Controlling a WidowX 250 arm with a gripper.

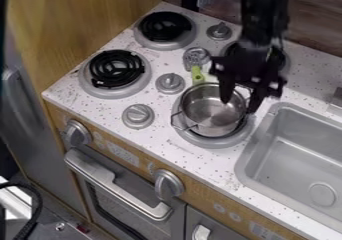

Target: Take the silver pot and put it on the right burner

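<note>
Pot (206, 115) on burner (215, 143) beside sink (288, 165)

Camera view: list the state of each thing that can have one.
Silver pot: upright, uncovered, nothing visible inside, on the front right burner.
End effector: open, fingers apart at the pot's rim.
Green-handled utensil: lying on the stovetop.
Front left burner: coil dark.
Oven door: closed.
Front stovetop knob: on or off, cannot tell.

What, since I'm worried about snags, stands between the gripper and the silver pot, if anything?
Nothing visible: the gripper is right at the rim of the silver pot, fingers apart. The green-handled utensil lies beyond the pot, not between them.
</note>
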